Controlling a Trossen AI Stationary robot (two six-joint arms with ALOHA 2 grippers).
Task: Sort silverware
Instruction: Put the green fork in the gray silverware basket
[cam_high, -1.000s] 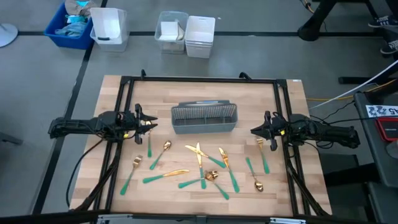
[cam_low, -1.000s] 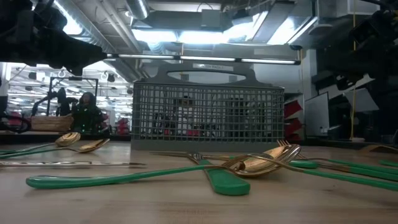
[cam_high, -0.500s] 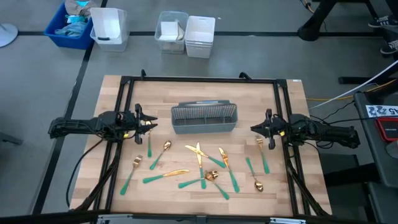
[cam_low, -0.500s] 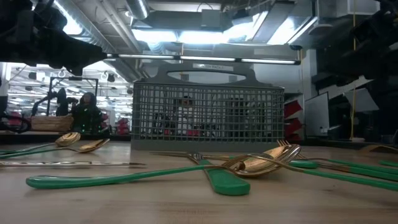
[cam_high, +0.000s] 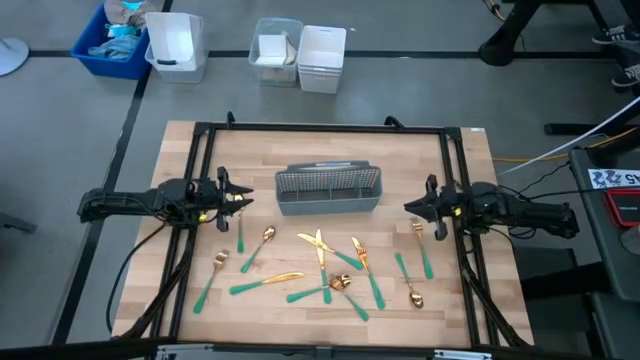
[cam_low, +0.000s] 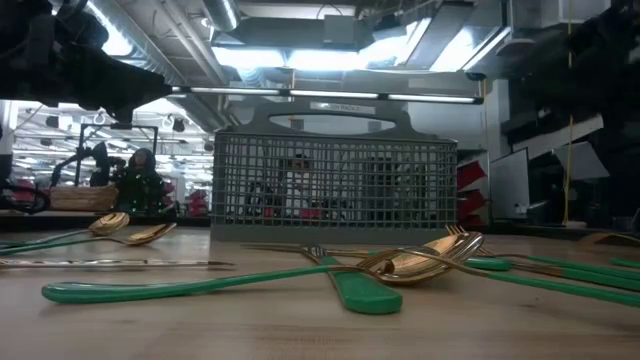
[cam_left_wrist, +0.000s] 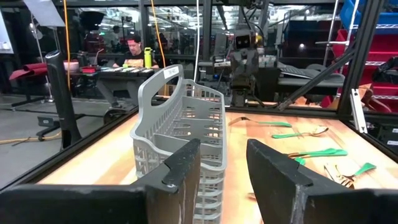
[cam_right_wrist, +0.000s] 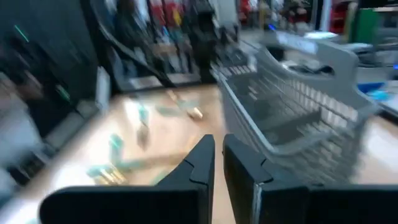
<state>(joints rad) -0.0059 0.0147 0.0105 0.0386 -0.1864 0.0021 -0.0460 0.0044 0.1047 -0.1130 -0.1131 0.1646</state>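
Observation:
The silverware (cam_high: 325, 265), gold heads on teal-green handles, lies scattered flat on the near half of the wooden table; the low view shows it in the foreground (cam_low: 400, 268). The grey mesh caddy (cam_high: 328, 190) stands upright at the table's middle. My left gripper (cam_high: 240, 198) hovers open to the left of the caddy, which stands left of centre in its wrist view (cam_left_wrist: 186, 118). My right gripper (cam_high: 410, 207) hovers to the right of the caddy, fingers shut with nothing between them (cam_right_wrist: 218, 158). A fork (cam_high: 420, 240) lies just near of it.
A black frame (cam_high: 320, 128) runs around the table, its rails passing under both arms. Bins (cam_high: 300, 50) stand on the floor beyond the far edge. Bare wood lies between the caddy and the far rail. People sit in the room behind the table (cam_left_wrist: 132, 51).
My right arm has risen slightly, and its wrist view is smeared by the motion. The silverware and the caddy have stayed where they were.

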